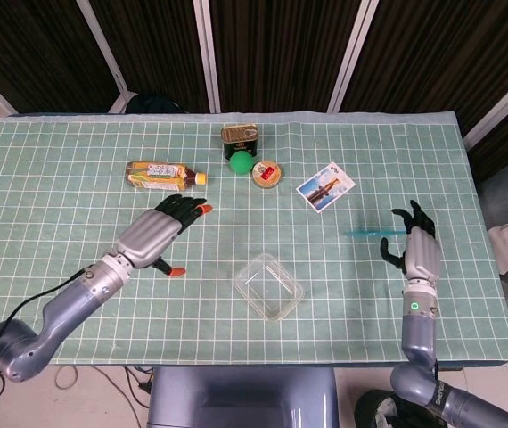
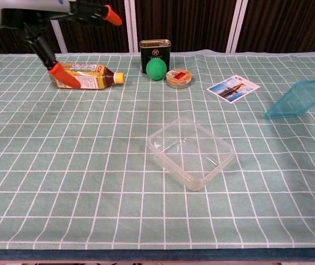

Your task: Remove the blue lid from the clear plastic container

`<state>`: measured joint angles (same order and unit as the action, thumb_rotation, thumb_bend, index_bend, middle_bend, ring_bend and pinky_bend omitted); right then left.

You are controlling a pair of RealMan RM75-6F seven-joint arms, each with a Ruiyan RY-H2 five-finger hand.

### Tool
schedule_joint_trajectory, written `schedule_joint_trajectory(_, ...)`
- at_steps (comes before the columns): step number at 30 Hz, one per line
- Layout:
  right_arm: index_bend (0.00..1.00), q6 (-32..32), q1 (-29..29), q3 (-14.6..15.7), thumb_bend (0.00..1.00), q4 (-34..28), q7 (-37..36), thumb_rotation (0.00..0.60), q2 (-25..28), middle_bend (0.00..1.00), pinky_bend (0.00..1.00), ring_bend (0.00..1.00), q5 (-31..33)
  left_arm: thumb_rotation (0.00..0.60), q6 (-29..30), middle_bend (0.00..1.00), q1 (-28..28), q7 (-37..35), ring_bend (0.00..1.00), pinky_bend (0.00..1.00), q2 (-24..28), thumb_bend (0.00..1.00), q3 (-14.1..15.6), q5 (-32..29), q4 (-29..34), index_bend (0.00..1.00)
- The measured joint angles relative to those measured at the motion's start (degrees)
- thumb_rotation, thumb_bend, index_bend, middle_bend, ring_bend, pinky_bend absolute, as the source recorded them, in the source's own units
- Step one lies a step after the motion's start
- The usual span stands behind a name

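The labels on the bottle (image 2: 85, 76), the tin (image 2: 155, 52) and the card (image 2: 232, 88) are too small to read.

The table cloth (image 1: 58, 134) is green with white squares. The lid (image 2: 297, 100) is see-through blue, the ball (image 2: 156, 70) is green, and the bottle (image 2: 89, 77) has a yellow cap. The left hand (image 1: 158, 234) has orange fingertips.

The container (image 1: 268, 286) sits on the table (image 1: 58, 143) between the two hands, lidless; the lid (image 1: 372, 234) is held off at the fingertips of the right hand (image 1: 417, 251), seemingly clear of the cloth. Beyond the left hand's (image 1: 158, 234) fingers lies the bottle (image 1: 163, 175). Right of the bottle stand the tin (image 1: 239, 135), ball (image 1: 240, 162), small can (image 1: 266, 173) and card (image 1: 325, 187).
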<state>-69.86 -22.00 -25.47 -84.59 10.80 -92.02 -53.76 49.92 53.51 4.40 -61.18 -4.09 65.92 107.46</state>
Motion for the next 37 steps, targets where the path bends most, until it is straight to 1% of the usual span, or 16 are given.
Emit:
schedule_joint_trajectory(3, 0.00, 0.2, 0.8, 1.9, 0.31, -2.6, 1.4, 0.600, 1.5, 0.00, 0.00, 0.00, -0.1, 0.600, 2.4, 0.00, -3.0, -0.3, 0.00, 0.00, 1.8, 0.00, 1.3, 1.5, 1.3, 0.00)
schedule_joint_trajectory(9, 0.00, -0.1, 3.4, 5.7, 0.30, -8.6, 2.5, 0.600, 6.3, 0.00, 0.00, 0.00, -1.0, 0.600, 9.4, 0.00, -10.8, -1.6, 0.00, 0.00, 4.9, 0.00, 4.3, 4.7, 4.0, 0.00)
schedule_joint_trajectory(14, 0.00, -1.4, 5.9, 8.1, 0.30, -11.4, 0.6, 0.600, 11.0, 0.00, 0.00, 0.00, -4.8, 0.600, 16.9, 0.00, -18.2, -0.6, 0.00, 0.00, 7.0, 0.00, 7.6, 8.6, 4.7, 0.00)
schedule_joint_trajectory(18, 0.00, -3.0, 7.6, 10.0, 0.30, -12.4, -1.1, 0.600, 14.8, 0.00, 0.00, 0.00, -9.1, 0.600, 23.5, 0.00, -24.0, 0.8, 0.00, 0.00, 7.4, 0.00, 9.2, 10.7, 4.1, 0.00)
schedule_joint_trajectory(21, 0.00, -4.3, 8.7, 11.5, 0.30, -12.3, -1.9, 0.600, 16.8, 0.00, 0.00, 0.00, -12.6, 0.600, 29.1, 0.00, -28.8, 1.7, 0.00, 0.00, 6.5, 0.00, 10.2, 11.9, 2.0, 0.00)
schedule_joint_trajectory(23, 0.00, -5.5, 9.6, 12.8, 0.30, -11.8, -2.8, 0.600, 18.1, 0.00, 0.00, 0.00, -15.6, 0.600, 32.6, 0.00, -32.1, 2.1, 0.00, 0.00, 5.3, 0.00, 10.7, 12.7, -0.5, 0.00)
schedule_joint_trajectory(26, 0.00, -7.5, 11.0, 14.7, 0.28, -10.5, -4.3, 0.600, 20.0, 0.00, 0.00, 0.00, -20.0, 0.600, 36.4, 0.00, -36.1, 2.2, 0.00, 0.00, 3.2, 0.00, 11.2, 13.8, -4.3, 0.00)
schedule_joint_trajectory(29, 0.00, -9.2, 12.2, 16.5, 0.26, -7.6, -6.0, 0.600, 21.1, 0.00, 0.00, 0.00, -23.2, 0.600, 39.7, 0.00, -39.0, 2.3, 0.00, 0.00, 0.9, 0.00, 11.3, 14.7, -8.3, 0.00)
schedule_joint_trajectory(31, 0.00, -9.6, 12.8, 17.5, 0.26, -5.9, -7.5, 0.600, 21.6, 0.00, 0.00, 0.00, -24.2, 0.600, 40.8, 0.00, -40.1, 2.4, 0.00, 0.00, -0.4, 0.00, 11.3, 15.1, -11.1, 0.00)
schedule_joint_trajectory(33, 0.00, -9.7, 13.0, 17.7, 0.26, -4.9, -8.5, 0.600, 21.6, 0.00, 0.00, 0.00, -24.4, 0.600, 41.1, 0.00, -41.4, 2.9, 0.00, 0.00, -1.7, 0.00, 11.2, 15.1, -14.0, 0.00)
schedule_joint_trajectory(35, 0.00, -9.9, 12.9, 17.5, 0.26, -4.3, -8.7, 0.600, 21.2, 0.00, 0.00, 0.00, -24.3, 0.600, 40.6, 0.00, -42.5, 3.8, 0.00, 0.00, -2.5, 0.00, 10.7, 14.4, -15.6, 0.00)
schedule_joint_trajectory(37, 0.00, -9.9, 12.8, 17.1, 0.26, -3.8, -8.8, 0.600, 20.5, 0.00, 0.00, 0.00, -23.8, 0.600, 39.7, 0.00, -42.6, 4.5, 0.00, 0.00, -2.7, 0.00, 10.1, 13.4, -15.7, 0.00)
